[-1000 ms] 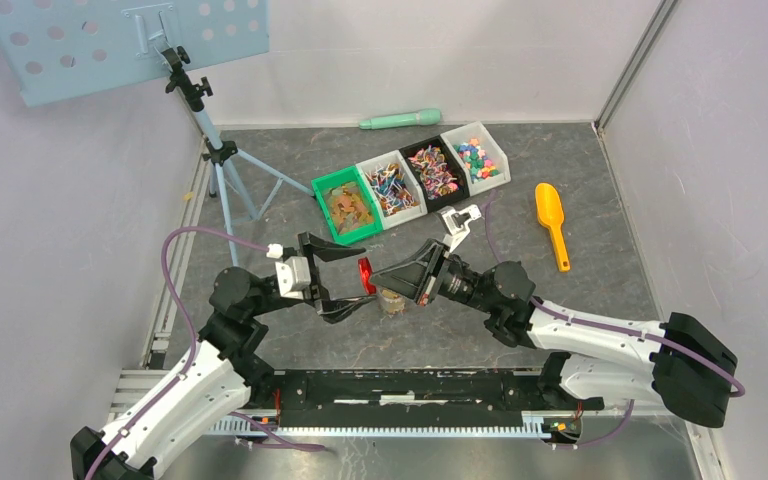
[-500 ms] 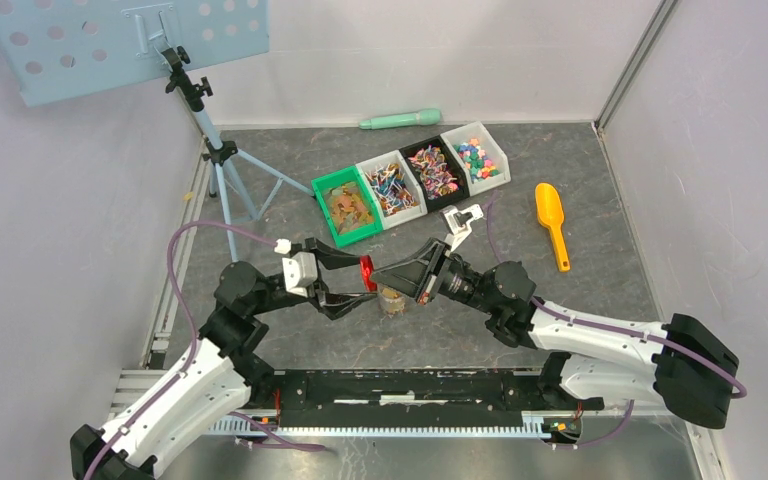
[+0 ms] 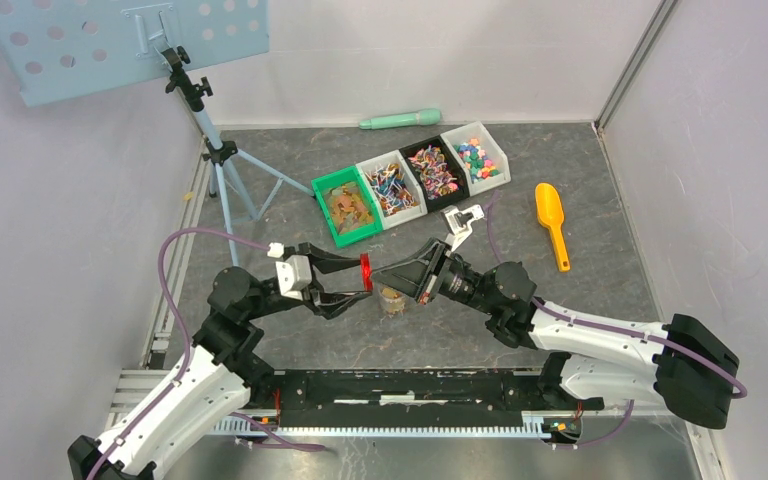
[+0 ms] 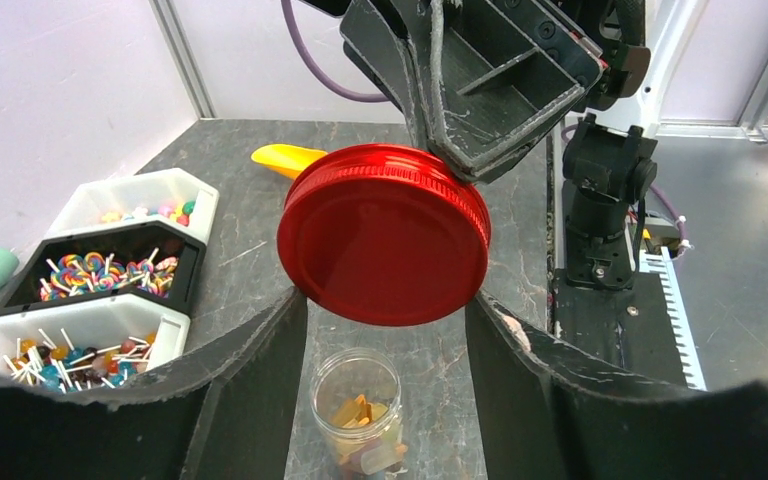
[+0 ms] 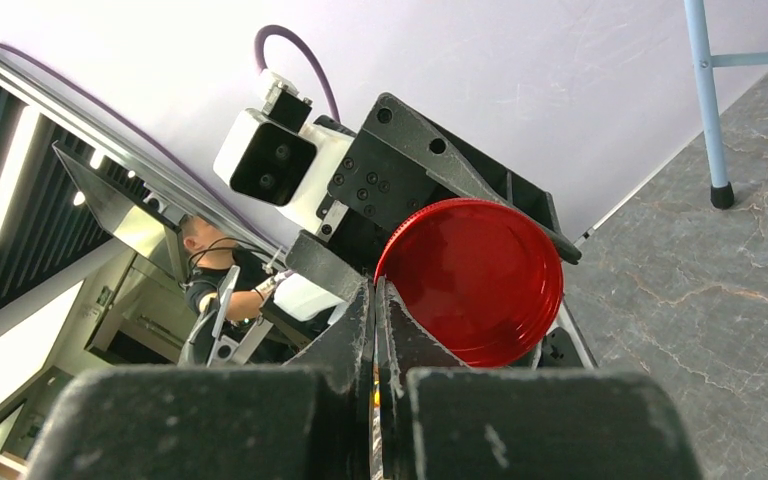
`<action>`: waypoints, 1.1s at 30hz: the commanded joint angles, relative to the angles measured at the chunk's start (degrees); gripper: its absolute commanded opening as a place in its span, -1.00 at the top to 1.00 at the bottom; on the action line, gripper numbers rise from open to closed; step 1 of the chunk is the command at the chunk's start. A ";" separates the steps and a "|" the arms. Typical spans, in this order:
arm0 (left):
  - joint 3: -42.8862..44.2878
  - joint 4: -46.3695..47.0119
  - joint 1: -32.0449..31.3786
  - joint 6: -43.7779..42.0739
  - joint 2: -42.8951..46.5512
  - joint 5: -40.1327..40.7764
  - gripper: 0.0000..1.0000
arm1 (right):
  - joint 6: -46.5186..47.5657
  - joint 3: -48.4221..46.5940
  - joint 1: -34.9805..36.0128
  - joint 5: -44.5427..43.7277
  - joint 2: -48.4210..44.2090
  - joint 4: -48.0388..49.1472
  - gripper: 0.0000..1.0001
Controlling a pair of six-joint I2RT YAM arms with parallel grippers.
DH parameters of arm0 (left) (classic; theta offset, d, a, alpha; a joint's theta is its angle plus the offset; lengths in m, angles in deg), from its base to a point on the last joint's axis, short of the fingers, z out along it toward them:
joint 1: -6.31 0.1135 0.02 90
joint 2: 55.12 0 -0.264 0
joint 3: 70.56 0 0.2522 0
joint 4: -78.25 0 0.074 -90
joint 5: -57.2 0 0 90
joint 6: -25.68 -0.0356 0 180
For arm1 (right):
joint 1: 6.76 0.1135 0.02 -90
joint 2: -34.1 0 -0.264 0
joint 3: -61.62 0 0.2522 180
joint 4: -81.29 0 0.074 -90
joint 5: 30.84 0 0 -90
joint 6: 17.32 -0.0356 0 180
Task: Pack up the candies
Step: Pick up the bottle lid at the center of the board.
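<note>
Top external view: the candies [image 3: 434, 170] are seen sorted by kind in a row of four bins [image 3: 358, 234] at the back of the grey table [image 3: 610, 260], with a yellow scoop [image 3: 552, 222] lying near the right end of the row; a few golden-brown ones are also seen inside a small clear jar [image 3: 393, 300] that stands upright near the middle, below the point where the two arms meet. A red lid [image 4: 383, 247] is held in the air above the jar's open mouth, tilted on edge; its rim is pinched by the right gripper [image 3: 377, 273], whose jaws are closed tight on it (this is shown most clearly from the left wrist). The left gripper [image 3: 358, 279] is held partly open, with one finger to each side of the lid and the tips at its rim; whether the lid is actually pressed by them cannot be told.
</note>
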 commanded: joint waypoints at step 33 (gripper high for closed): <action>2.72 -5.68 -0.24 -6.10 0.67 -4.48 -1.00 | -5.70 5.43 -5.43 10.68 -1.03 10.16 1.00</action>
